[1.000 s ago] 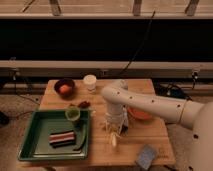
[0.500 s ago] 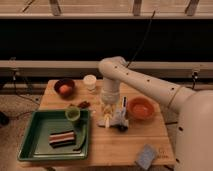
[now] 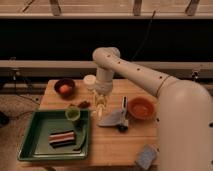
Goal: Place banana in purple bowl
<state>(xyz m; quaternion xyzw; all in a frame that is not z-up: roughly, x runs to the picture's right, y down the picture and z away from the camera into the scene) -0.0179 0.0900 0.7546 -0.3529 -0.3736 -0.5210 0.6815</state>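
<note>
Gripper closed on banana, pointing down over tabletop, right of purple bowl and clearly apart from it. Banana pale yellow, roughly upright in grip, not in purple bowl. Purple bowl holds small orange round item. Green cup just in front of purple bowl. Orange bowl far right of purple bowl, beyond gripper.

the jaws, shut on the banana, hang above the table between purple bowl and orange bowl.
</note>
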